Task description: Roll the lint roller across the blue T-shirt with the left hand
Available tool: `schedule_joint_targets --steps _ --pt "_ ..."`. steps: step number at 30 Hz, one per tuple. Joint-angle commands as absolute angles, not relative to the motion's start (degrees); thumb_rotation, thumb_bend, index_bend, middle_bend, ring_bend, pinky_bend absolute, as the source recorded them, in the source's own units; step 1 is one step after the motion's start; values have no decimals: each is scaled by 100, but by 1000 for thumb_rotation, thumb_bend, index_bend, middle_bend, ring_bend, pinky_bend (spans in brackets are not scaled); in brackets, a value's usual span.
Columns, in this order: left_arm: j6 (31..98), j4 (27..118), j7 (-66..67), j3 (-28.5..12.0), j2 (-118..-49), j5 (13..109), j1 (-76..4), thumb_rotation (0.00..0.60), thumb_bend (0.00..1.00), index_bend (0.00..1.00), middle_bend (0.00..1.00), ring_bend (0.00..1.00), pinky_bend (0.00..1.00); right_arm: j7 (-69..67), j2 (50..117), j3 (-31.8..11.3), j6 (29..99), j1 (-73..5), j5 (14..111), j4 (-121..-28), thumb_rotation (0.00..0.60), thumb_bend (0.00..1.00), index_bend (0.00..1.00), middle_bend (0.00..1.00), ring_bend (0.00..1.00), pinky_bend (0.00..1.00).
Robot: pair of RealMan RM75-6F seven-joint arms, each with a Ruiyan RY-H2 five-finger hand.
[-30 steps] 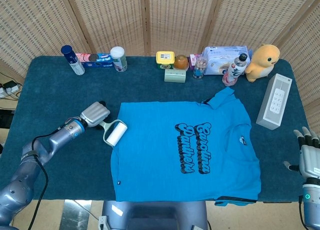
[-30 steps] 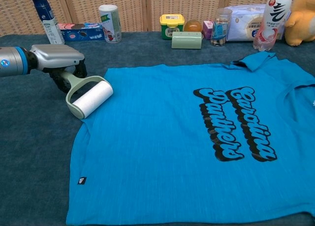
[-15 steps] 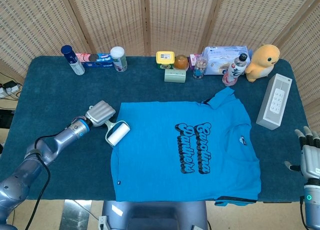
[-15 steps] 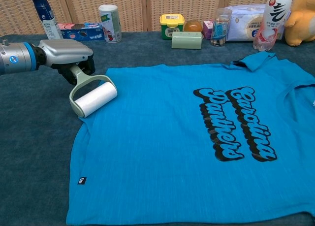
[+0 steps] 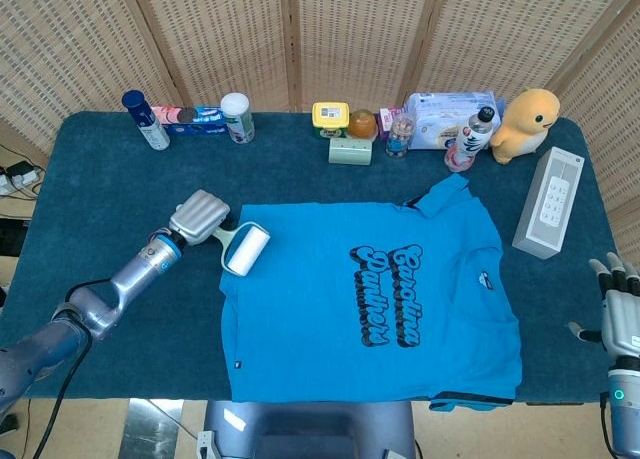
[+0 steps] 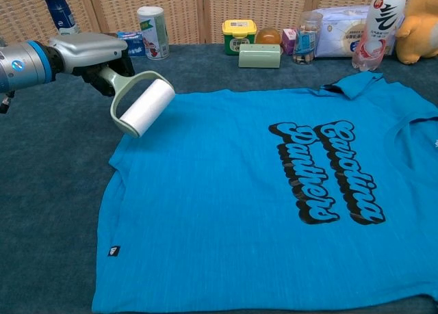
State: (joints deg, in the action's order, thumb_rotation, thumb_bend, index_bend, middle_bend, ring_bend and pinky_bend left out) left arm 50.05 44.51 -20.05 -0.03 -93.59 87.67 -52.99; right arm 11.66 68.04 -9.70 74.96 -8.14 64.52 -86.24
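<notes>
Left arm enters from the bench's near left corner and extends diagonally toward mid-bench, forearm low over the surface. Left hand [image 5: 198, 216] is closed around the handle of the lint roller [image 5: 245, 251], the back of the hand uppermost; its fingers [image 6: 102, 81] wrap beneath the handle. Right arm is mostly out of frame. Right hand [image 5: 619, 314] sits off the bench's near right corner, fingers extended forward and slightly apart, holding nothing.

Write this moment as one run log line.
left hand: holds lint roller | roller: at blue T-shirt left edge | right hand: open, idle
</notes>
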Motion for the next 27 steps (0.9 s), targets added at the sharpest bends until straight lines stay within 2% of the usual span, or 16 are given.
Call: schedule_joint_targets --steps 1,5,11,19,27 --pt "4610 5100 -1394 -469 -9162 8036 -5209 600 742 919 855 840 1000 1155 6799 -962 7476 -819 6457 -8627 600 99 127 38 9 0" --pt "3977 5677 -490 -780 -8985 7138 -5253 600 754 918 856 840 1000 1125 6789 -954 7449 -824 6465 -8631 600 97 127 38 10 0" --pt "3259 6322 933 -970 -8780 5567 -5586 600 763 919 856 842 1000 1057 6775 -938 7386 -835 6476 -8623 600 97 127 38 9 0" --pt "3701 6763 2088 -941 -8931 3805 -5842 600 763 919 856 842 1000 956 6752 -933 7277 -858 6454 -8588 600 99 127 38 9 0" --pt "3920 7011 2784 -764 -8954 2924 -6175 600 767 920 857 845 1000 835 6726 -938 7194 -871 6433 -8535 600 97 127 39 9 0"
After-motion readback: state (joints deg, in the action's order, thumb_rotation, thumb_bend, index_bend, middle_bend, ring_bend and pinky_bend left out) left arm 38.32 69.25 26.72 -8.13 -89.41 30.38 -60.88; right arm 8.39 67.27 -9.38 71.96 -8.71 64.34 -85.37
